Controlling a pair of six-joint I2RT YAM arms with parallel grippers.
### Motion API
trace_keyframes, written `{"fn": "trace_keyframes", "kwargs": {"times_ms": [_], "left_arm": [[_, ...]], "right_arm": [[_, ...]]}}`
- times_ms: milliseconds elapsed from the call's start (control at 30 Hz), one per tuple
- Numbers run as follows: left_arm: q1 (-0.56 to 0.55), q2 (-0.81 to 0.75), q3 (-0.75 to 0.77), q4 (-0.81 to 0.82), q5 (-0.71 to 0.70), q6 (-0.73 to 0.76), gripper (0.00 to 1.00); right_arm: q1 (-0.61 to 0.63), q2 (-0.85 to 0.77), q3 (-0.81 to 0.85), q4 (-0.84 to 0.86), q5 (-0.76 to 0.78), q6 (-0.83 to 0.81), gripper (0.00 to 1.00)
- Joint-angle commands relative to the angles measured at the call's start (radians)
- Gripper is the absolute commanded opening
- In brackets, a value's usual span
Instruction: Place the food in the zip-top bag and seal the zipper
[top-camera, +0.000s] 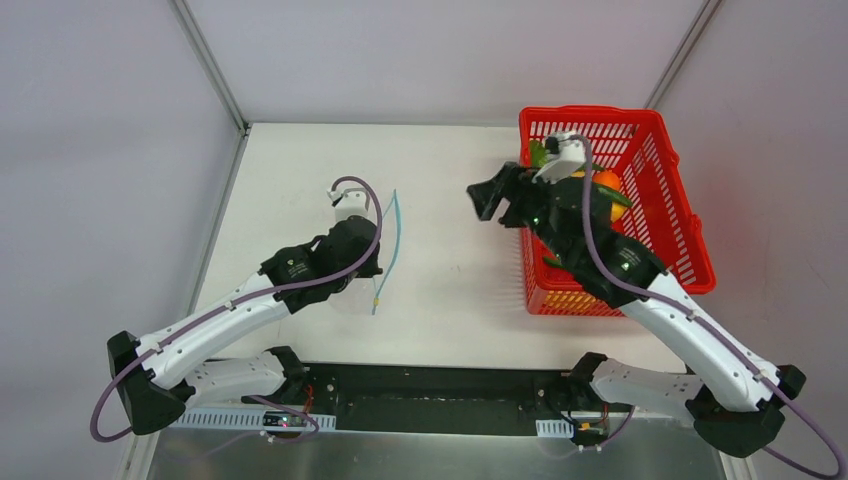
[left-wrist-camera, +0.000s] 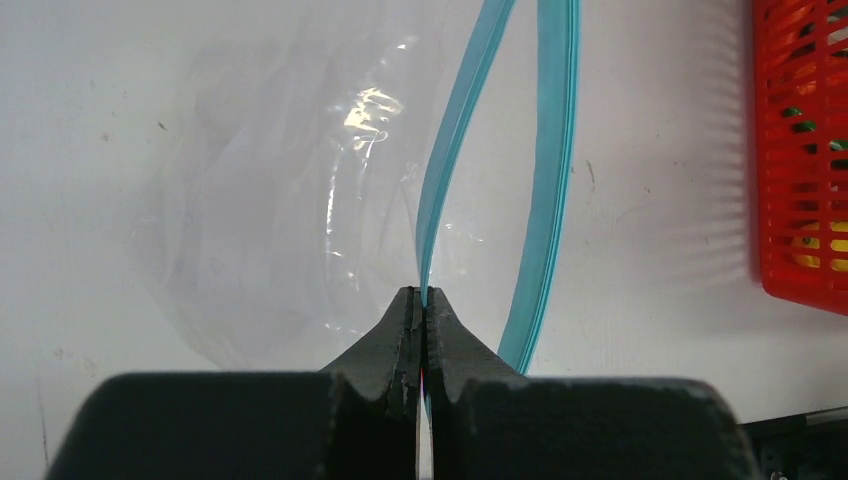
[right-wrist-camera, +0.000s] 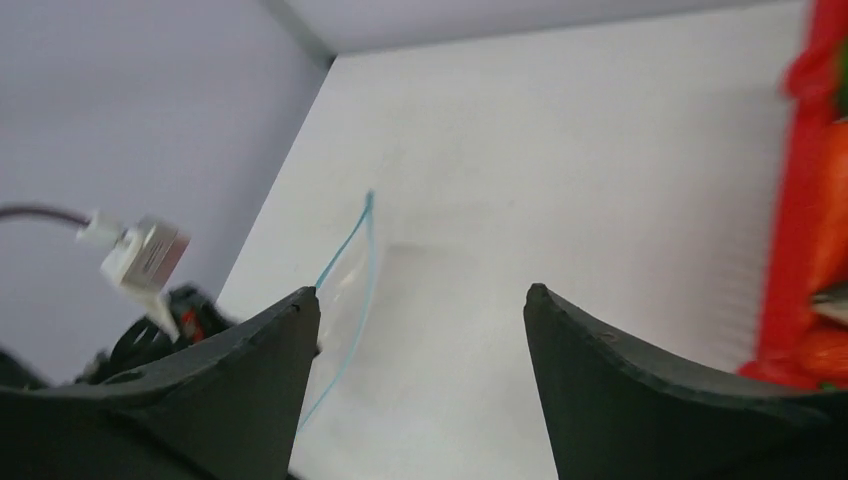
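The white table (top-camera: 450, 200) has a red basket (top-camera: 690, 240) on its right side with the food (top-camera: 607, 182) inside. The clear zip-top bag (left-wrist-camera: 280, 220) lies to the left. The right gripper (right-wrist-camera: 420, 292) is spread wide and holds nothing. The left gripper (left-wrist-camera: 424, 300) pinches one strip of the blue zipper (left-wrist-camera: 455, 130).

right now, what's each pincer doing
left pincer: closed, pinching one strip of the zipper
right pincer: open, holding nothing

Clear bag (left-wrist-camera: 280, 230) w/ zipper (left-wrist-camera: 560, 150) open — food (top-camera: 607, 181) in basket (top-camera: 662, 190).
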Motion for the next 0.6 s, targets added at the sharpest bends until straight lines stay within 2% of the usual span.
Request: {"fn": "trace_keyframes", "kwargs": {"times_ms": [0, 67, 200, 267, 333, 467, 567], "left_arm": [[-0.003, -0.029, -0.014, 0.029, 0.015, 0.012, 0.00], [-0.003, -0.028, -0.016, 0.033, 0.024, 0.011, 0.00], [-0.003, -0.023, -0.007, 0.035, 0.047, 0.020, 0.00], [-0.003, -0.019, -0.002, 0.024, 0.042, 0.020, 0.00], [-0.003, -0.022, 0.000, 0.019, 0.040, 0.025, 0.00], [-0.001, -0.030, -0.004, 0.017, 0.035, 0.031, 0.00], [0.001, -0.021, 0.000, 0.015, 0.050, 0.039, 0.00]], "right_arm": [[-0.113, -0.019, 0.086, -0.040, 0.303, -0.114, 0.75], [-0.246, -0.005, 0.097, -0.053, 0.251, -0.099, 0.74], [-0.593, 0.082, 0.138, -0.138, 0.019, 0.008, 0.75], [-0.726, 0.132, 0.142, -0.149, -0.102, 0.032, 0.77], [-0.834, 0.204, 0.157, -0.177, -0.157, 0.040, 0.81], [-0.979, 0.349, 0.170, -0.219, -0.270, 0.043, 0.87], [-1.013, 0.427, 0.190, -0.246, -0.310, 0.017, 0.91]]}}
